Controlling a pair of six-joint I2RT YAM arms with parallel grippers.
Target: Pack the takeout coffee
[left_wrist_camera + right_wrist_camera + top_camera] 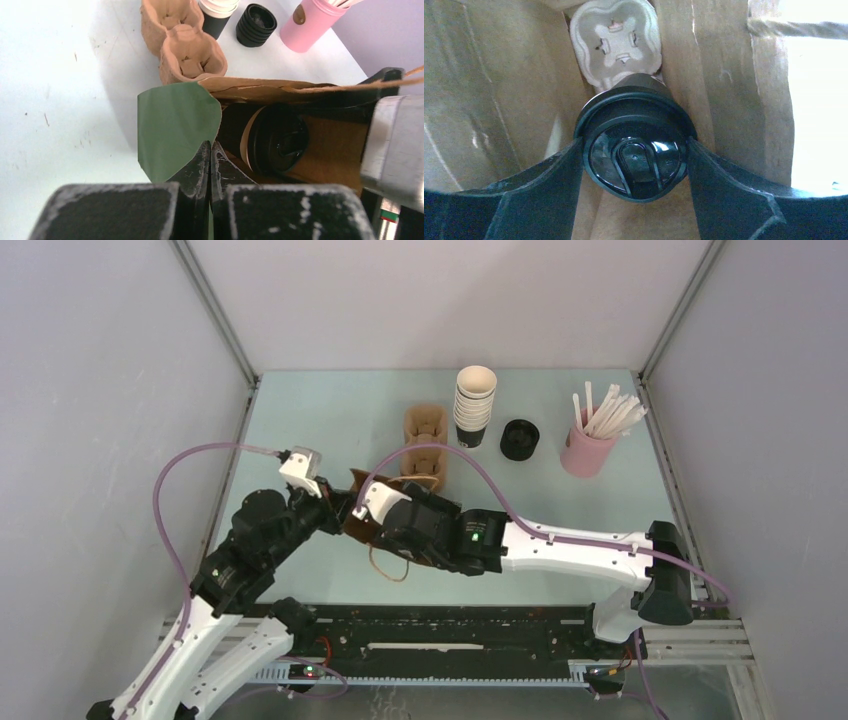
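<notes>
The takeout coffee [634, 107], a dark cup under a black lid, lies on its side inside the bag, which is green outside [172, 125] and brown inside [489, 100]. My right gripper [635, 150] reaches into the bag mouth, and its fingers [549, 185] press both sides of the lid. The left wrist view shows the lid [277, 142] deep in the opening. My left gripper [210, 150] is shut on the bag's rim by the green flap. From above, both wrists meet at the bag [358, 528], and the cup is hidden.
A two-cup pulp carrier lies just behind the bag; another, inside the bag, shows past the cup. Farther back stand a stack of white-rimmed cups [475, 405], a stack of black lids [519, 439] and a pink holder of white sticks [590, 445].
</notes>
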